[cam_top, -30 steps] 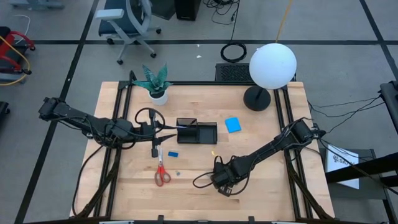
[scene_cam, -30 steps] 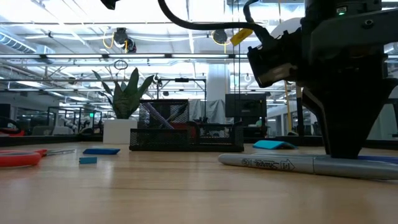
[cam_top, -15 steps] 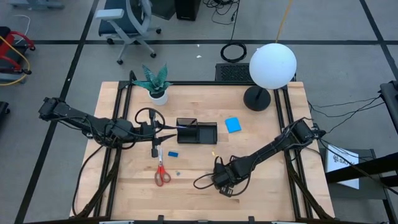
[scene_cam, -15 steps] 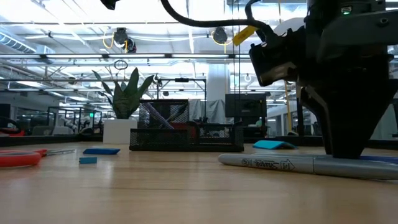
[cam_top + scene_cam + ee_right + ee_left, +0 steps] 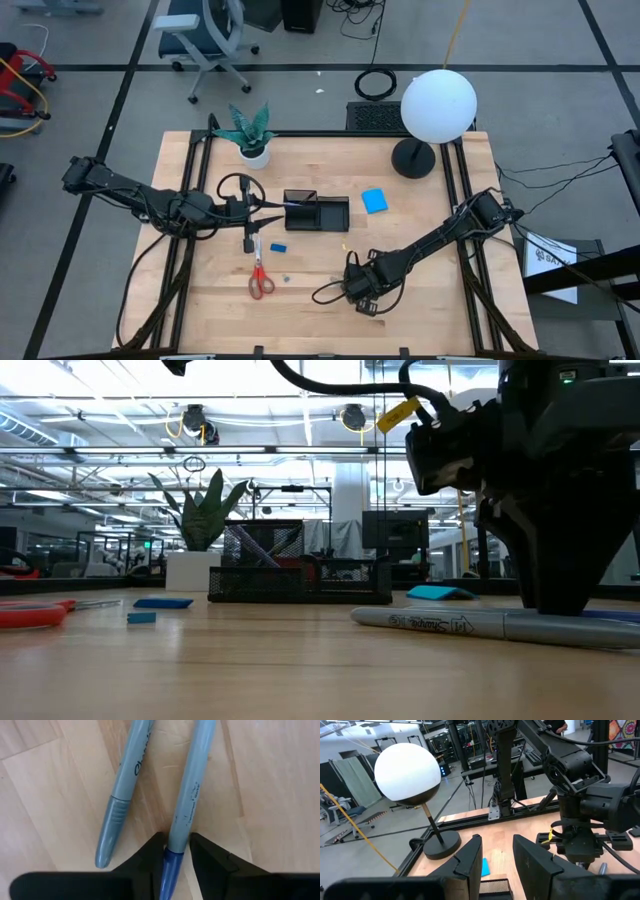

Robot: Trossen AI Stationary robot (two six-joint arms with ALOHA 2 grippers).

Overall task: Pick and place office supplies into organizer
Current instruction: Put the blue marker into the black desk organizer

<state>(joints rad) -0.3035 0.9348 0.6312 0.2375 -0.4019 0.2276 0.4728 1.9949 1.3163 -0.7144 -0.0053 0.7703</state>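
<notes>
The right gripper point(image 5: 172, 851) closes on a blue-capped pen point(image 5: 187, 795) flat on the table's point(image 5: 420, 300) near edge (a grey marker point(image 5: 122, 790) alongside). Farther back, the left gripper point(image 5: 495, 857) hovers parted over the organizer point(image 5: 316, 212).

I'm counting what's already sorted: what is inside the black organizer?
In the high view the organizer shows a slim light pen in its left compartment, with the left gripper over its left end. The low view shows slim slanted shapes behind its mesh, too unclear to name.
</notes>
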